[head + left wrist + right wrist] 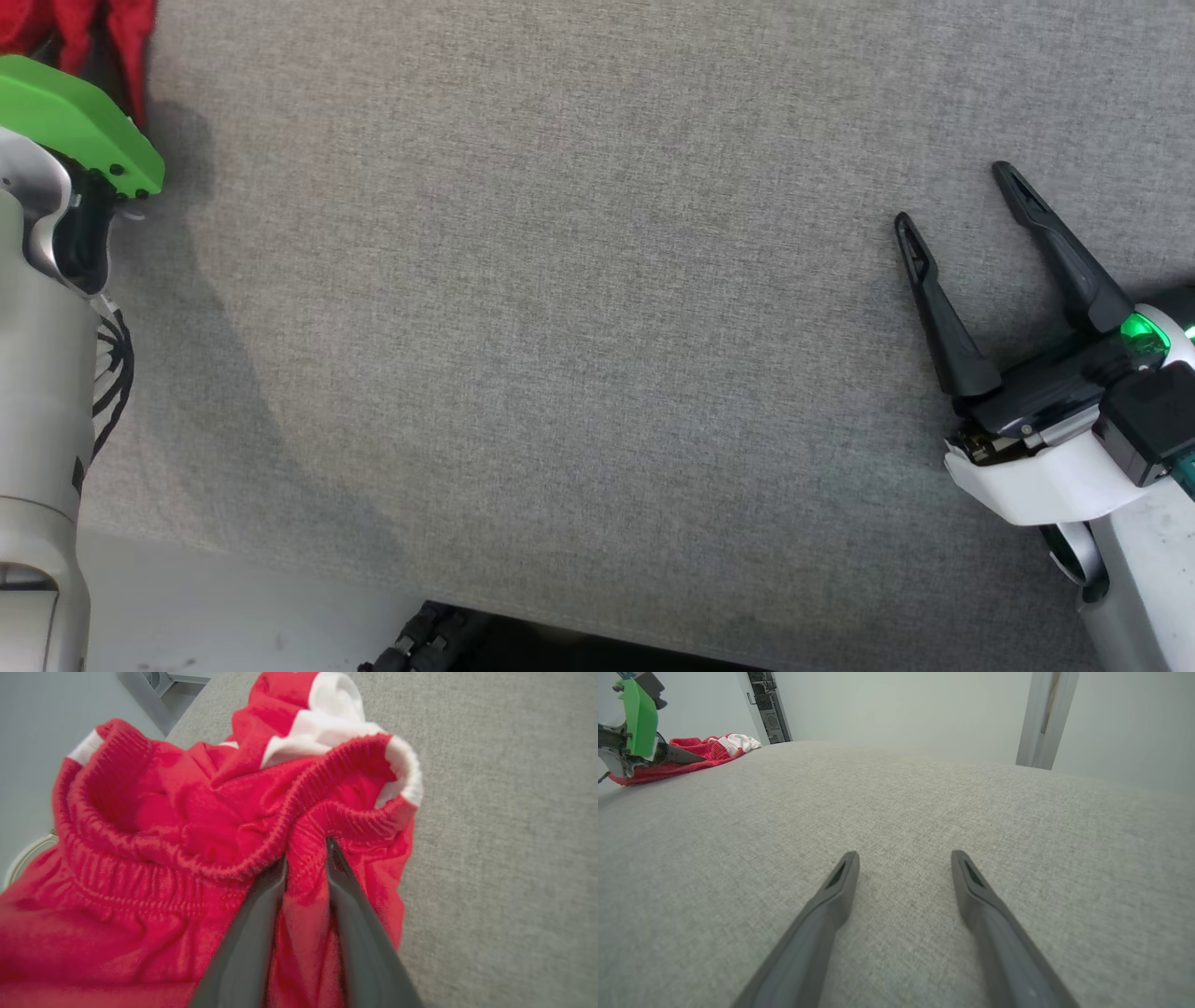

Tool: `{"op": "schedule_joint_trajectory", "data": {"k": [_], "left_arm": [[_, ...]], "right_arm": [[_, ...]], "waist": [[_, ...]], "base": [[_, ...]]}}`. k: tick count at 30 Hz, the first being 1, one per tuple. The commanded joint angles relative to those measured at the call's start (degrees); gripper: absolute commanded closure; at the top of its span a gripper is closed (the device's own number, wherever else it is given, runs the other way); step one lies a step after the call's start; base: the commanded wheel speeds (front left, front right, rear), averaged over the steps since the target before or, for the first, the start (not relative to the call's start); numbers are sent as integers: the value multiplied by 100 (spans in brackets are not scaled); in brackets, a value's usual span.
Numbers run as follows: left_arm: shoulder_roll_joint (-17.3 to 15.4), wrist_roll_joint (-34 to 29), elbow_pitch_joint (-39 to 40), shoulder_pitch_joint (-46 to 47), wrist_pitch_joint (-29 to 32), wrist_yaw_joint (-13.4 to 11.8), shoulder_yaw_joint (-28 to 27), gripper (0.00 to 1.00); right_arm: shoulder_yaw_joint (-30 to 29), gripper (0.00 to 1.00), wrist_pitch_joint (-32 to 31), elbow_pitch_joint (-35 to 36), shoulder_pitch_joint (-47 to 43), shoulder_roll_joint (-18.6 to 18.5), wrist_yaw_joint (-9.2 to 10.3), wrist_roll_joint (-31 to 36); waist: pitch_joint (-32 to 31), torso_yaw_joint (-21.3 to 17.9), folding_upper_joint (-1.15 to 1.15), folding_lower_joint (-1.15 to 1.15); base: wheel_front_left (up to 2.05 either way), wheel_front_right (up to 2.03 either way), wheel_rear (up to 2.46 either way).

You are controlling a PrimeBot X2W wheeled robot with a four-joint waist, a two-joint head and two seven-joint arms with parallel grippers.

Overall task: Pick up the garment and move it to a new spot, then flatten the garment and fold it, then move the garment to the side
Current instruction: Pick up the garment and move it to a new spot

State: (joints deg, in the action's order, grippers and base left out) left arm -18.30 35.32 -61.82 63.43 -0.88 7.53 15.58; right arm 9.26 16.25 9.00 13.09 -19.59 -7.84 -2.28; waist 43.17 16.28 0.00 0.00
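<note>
Two dark fingers of the left gripper (306, 851) pinch a fold of the red garment (177, 826) just below its ribbed waistband; cloth fills the narrow gap between them. Garment lies bunched at the far left of the grey fabric surface (560, 327), close to its edge, white patches showing on top. Green wrist cover (75, 121) sits just beside the heap. Right gripper (952, 194): fingers spread wide, low over bare fabric on the right side, well apart from the garment.
</note>
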Motion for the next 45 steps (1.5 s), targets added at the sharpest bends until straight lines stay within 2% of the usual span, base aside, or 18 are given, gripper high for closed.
{"op": "schedule_joint_trajectory", "data": {"k": [1,6,10,13,17,25,30,36,45], "left_arm": [[120,-5,-196,-176,-10,-11,146,100],[-155,-99,-63,-177,-922,-9,457,100],[-440,-214,218,-187,-1354,-8,671,100],[-580,-132,553,-336,-1430,-8,685,100],[-816,-168,1415,-696,-1432,-7,543,100],[-1000,-195,2812,-1570,-1431,-7,649,100],[-954,-359,3563,-2081,-1388,-60,933,100],[-682,-624,4333,-2558,-1100,-233,1468,100],[-86,-886,4180,-2754,-922,-170,2300,100]], "right_arm": [[-225,0,-202,-852,-236,-201,65,54],[-158,0,-203,-914,-235,-105,69,13],[17,0,-195,-862,-184,76,55,-73],[145,0,-158,-840,-94,257,41,-131],[262,0,-119,-852,-3,527,39,-226],[340,0,-113,-937,-170,892,39,-321],[292,0,-112,-824,-285,1007,39,-313],[122,0,-113,-600,-422,1088,39,-313],[-19,0,-113,-436,-425,1266,39,-327]], "waist": [[39,-83,0,0],[-208,-157,0,0],[-596,-267,0,0],[-937,-390,0,0],[-1520,-656,0,0],[-2561,-1356,0,0],[-2926,-1910,0,0],[-3067,-2502,0,0],[-2726,-3079,0,0]], "base": [[0,0,0],[0,0,0],[0,0,0],[0,0,0],[0,0,0],[0,0,0],[0,0,0],[0,0,0],[0,0,0]]}}
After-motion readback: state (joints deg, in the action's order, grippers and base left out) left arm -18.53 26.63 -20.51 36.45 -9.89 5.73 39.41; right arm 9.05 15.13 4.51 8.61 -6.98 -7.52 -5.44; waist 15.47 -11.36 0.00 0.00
